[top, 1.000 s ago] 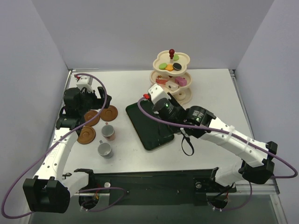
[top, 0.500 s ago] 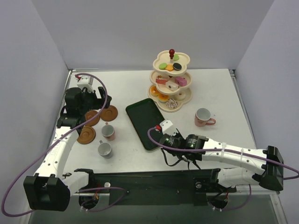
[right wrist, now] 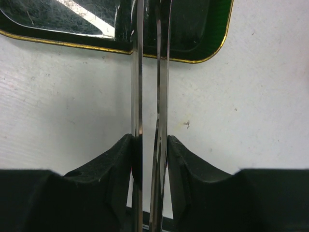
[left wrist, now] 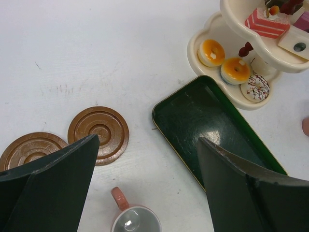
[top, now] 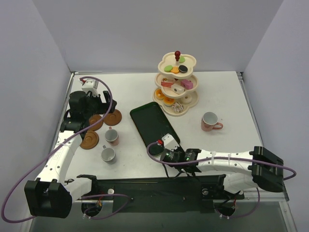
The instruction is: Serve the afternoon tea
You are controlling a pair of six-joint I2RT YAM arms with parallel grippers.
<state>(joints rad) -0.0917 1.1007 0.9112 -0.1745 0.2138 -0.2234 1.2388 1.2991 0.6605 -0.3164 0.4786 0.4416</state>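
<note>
**Overhead view.** The three-tier stand (top: 192,102) stands at the upper centre of the table (top: 227,92), its red knob (top: 177,53) uppermost and toy sweets on every tier. Just to its lower left the dark green tray (top: 153,124) lies diagonally. One pink cup (top: 209,121) sits alone at centre right. A second cup (top: 112,137) and a third cup (top: 108,154) stand at lower left, close to three brown saucers, of which the nearest saucer (top: 89,140) lies just left of the second cup.

**Left wrist view.** Your left pincer (left wrist: 147,142) hangs wide, holding nothing, above bare table between a saucer (left wrist: 98,134) at left and the tray at right. On the stand's lowest tier, at upper right, you see two orange donuts (left wrist: 212,52) and a white donut (left wrist: 254,87); a red cake slice (left wrist: 263,21) rests one tier up.

**Right wrist view.** Your right pincer (right wrist: 150,145) is closed narrow on the metal tongs (right wrist: 138,72), one finger pressing each blade. The blades run straight up the frame and cross the tray's gold-edged rim at the top.
</note>
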